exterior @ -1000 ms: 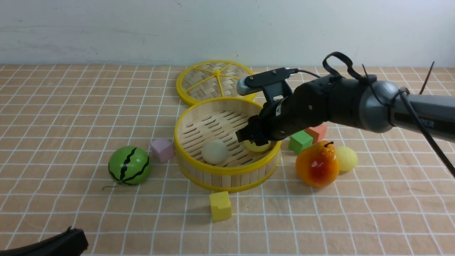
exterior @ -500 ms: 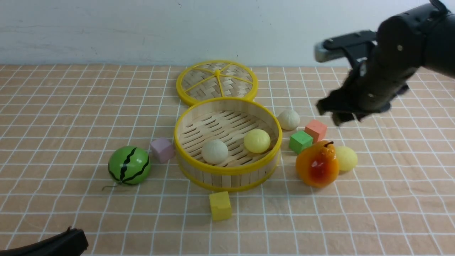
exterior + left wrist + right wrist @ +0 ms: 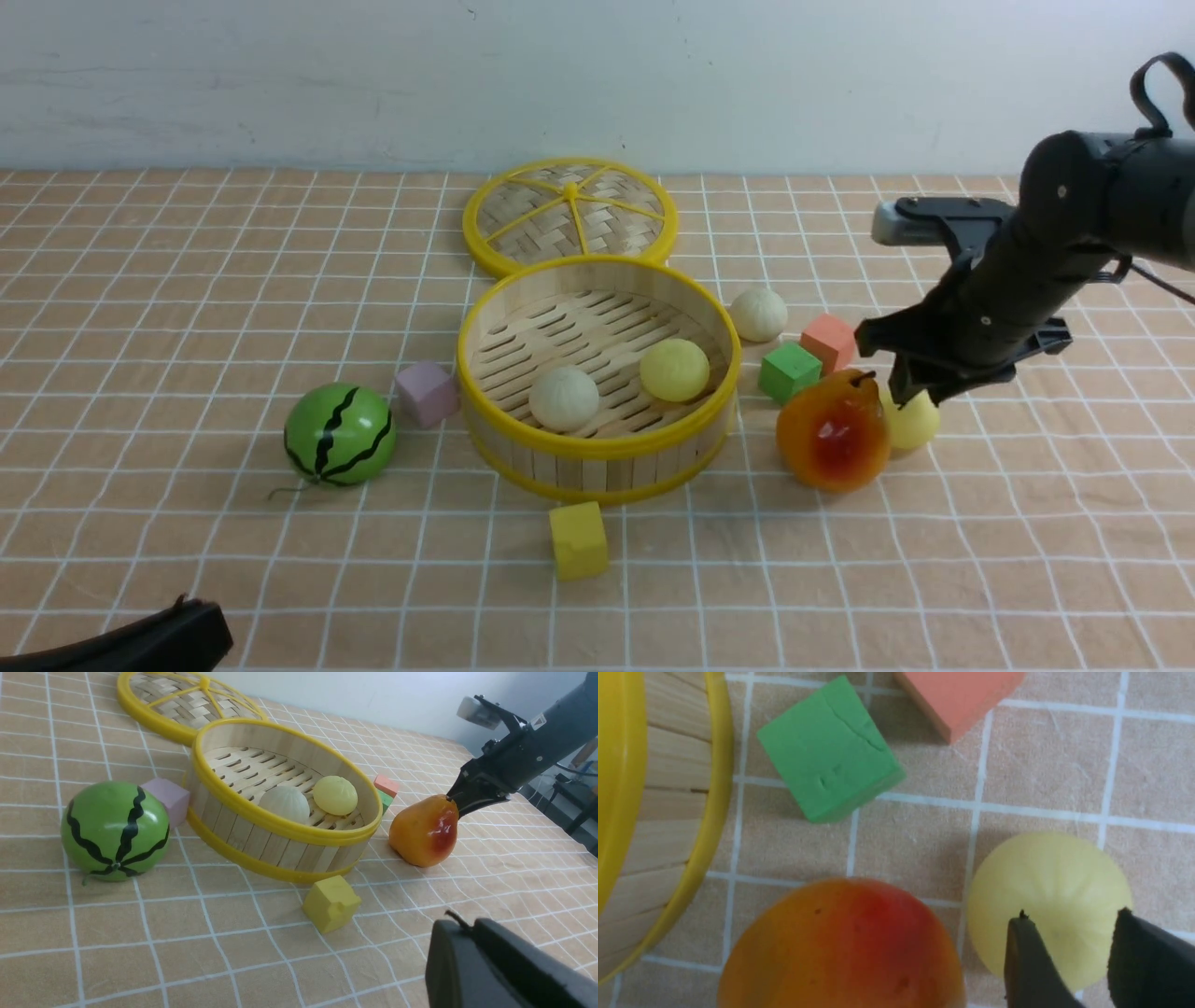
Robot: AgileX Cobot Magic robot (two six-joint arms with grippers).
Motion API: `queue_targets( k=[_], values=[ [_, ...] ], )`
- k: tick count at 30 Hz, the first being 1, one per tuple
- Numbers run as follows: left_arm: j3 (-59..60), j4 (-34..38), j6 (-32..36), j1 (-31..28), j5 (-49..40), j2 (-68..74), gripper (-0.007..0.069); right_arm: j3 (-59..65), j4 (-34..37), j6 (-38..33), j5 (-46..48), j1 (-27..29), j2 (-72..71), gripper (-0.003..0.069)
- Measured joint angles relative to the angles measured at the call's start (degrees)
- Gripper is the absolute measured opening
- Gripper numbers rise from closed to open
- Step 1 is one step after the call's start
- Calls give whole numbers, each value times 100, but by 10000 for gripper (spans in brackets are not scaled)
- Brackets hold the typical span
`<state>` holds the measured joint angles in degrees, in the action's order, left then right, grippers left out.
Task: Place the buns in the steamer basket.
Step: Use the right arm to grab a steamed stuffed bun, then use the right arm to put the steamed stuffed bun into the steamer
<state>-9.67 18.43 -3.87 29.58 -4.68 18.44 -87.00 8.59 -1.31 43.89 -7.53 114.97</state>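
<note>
The steamer basket (image 3: 597,446) stands mid-table with one off-white bun (image 3: 564,398) and one pale yellow bun (image 3: 674,370) on its slats. A second off-white bun (image 3: 758,314) lies on the cloth just right of the basket. Another pale yellow bun (image 3: 915,422) sits just right of the pear. My right gripper (image 3: 910,390) hangs right over this bun, open, and the bun (image 3: 1048,896) shows between its two dark fingers (image 3: 1027,961). My left gripper (image 3: 460,926) is well above the table at the near left edge (image 3: 191,621), its fingers together and holding nothing.
The flat woven lid (image 3: 569,213) lies behind the basket. An orange pear (image 3: 834,431) lies just left of the yellow bun. Green cube (image 3: 789,371) and orange cube (image 3: 829,342) sit between basket and pear. Watermelon (image 3: 339,435), pink cube (image 3: 426,393) and yellow cube (image 3: 578,539) lie left and in front.
My right gripper left a yellow bun in the basket, rose, swung right and came down over the yellow bun just right of the pear, its jaws narrowing. The left arm stayed put.
</note>
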Motion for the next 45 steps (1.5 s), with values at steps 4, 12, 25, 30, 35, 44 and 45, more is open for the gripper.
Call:
queue_targets(
  k=[4,12,25,30,35,44,45],
  values=[
    [0,0,0,0,0,0,39,0,8,0,-302,7,118,256],
    [0,0,0,0,0,0,50,0,8,-20,-490,11,268,216],
    [0,0,0,0,0,0,57,7,74,-310,-190,-158,-888,-2],
    [0,0,0,0,0,0,62,-186,1103,-1276,-566,-893,-1318,2],
    [0,0,0,0,0,0,69,-741,1993,-1977,-751,-1614,-727,4],
    [0,0,0,0,0,0,74,-2429,2188,-2091,-851,-2276,1044,6],
    [0,0,0,0,0,0,74,-2627,2176,-2091,-859,-2307,1217,8]
  ],
)
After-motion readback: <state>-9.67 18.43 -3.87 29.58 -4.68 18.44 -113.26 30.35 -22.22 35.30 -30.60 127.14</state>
